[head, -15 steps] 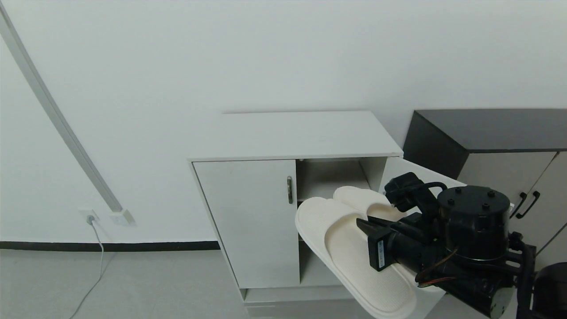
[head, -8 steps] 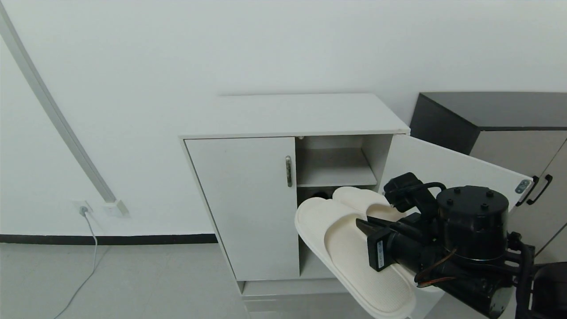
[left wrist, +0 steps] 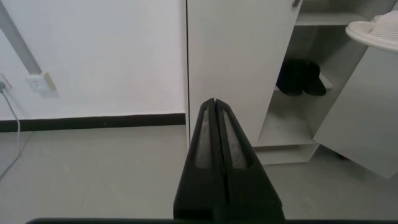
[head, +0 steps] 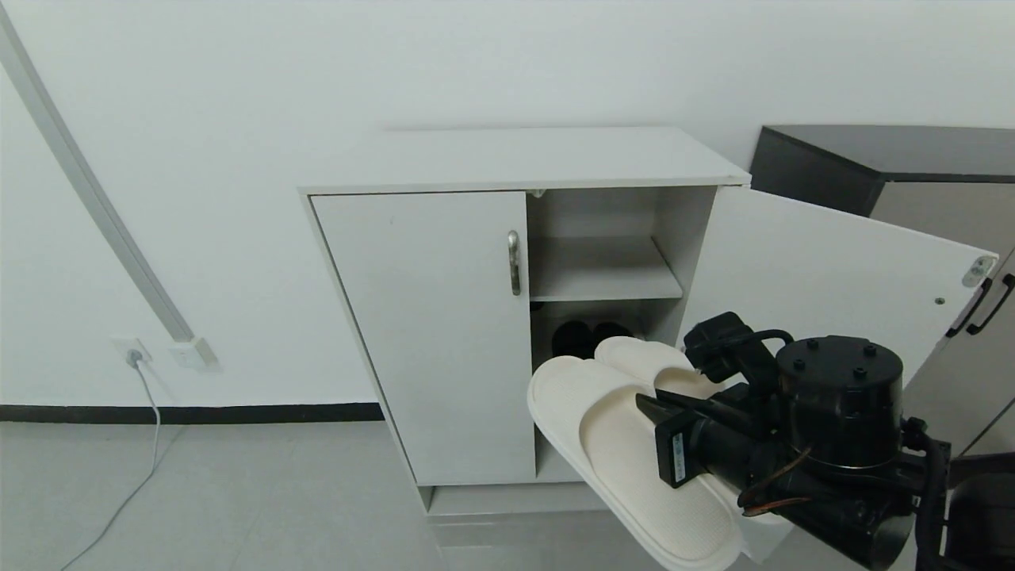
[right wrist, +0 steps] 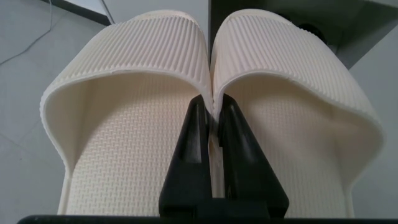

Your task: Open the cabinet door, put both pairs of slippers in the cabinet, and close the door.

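Slippers at the threshold: the right hand pinched the cream slippers by their two inner edges, side by side, toes toward the open right bay of the cabinet at 12 o'clock. Over the last second the head camera's whole view shifted, while arm and slippers kept their place in it. The shift brought into sight the inner shelf and, beneath it, a black pair of slippers on the middle level. That suggested one pair was stowed, with the cream pair to go in before the door was shut. The open door stood swung out at 2 o'clock, near the arm, and could be brushed on the way in; the black pair took up the middle level. The closed left door and its handle lay at 10 o'clock of the slippers. The left hand, pressed together and holding nothing, hung over the floor. A dark cabinet stood at 3 o'clock.
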Available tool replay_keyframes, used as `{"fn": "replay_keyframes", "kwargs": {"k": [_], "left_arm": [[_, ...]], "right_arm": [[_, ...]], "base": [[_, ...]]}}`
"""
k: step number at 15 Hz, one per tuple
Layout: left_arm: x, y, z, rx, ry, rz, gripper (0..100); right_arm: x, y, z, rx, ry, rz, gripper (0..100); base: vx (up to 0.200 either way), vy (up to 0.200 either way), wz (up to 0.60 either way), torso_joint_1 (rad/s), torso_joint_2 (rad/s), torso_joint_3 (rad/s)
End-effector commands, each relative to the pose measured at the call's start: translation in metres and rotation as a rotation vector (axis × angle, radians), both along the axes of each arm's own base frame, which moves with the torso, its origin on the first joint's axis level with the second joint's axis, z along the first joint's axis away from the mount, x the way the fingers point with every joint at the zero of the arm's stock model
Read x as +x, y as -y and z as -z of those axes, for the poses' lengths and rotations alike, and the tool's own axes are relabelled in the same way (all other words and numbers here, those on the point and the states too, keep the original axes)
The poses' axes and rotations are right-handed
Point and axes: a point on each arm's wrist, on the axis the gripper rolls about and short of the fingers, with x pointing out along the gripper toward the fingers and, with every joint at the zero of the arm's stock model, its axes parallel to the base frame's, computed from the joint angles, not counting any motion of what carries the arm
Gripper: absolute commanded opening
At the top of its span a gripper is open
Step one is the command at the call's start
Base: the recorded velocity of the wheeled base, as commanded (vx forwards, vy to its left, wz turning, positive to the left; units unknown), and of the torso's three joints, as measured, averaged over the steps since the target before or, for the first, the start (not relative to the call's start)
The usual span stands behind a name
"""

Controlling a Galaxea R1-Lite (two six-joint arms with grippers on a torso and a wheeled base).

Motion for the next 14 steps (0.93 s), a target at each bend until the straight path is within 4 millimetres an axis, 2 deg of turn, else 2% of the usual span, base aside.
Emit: {"fn": "replay_keyframes", "kwargs": {"k": [1, 10, 14], "left_arm": [[0.0000, 0.0000, 0.0000, -0.001, 0.000, 0.000, 0], [0.0000, 0.0000, 0.0000, -0.001, 0.000, 0.000, 0], [0.0000, 0.0000, 0.0000, -0.001, 0.000, 0.000, 0]], "right_arm": [[0.0009, -0.0011, 0.0033, -0.009, -0.008, 0.000, 0], [0.0023, -0.0025, 0.0081, -0.008, -0.007, 0.001, 0], [0.0034, -0.0030, 0.0082, -0.003, -0.002, 0.003, 0]], "base": [[0.000, 0.000, 0.00, -0.139, 0.47, 0.325], [0.000, 0.000, 0.00, -0.073, 0.45, 0.372], [0.000, 0.000, 0.00, -0.004, 0.16, 0.150]]}}
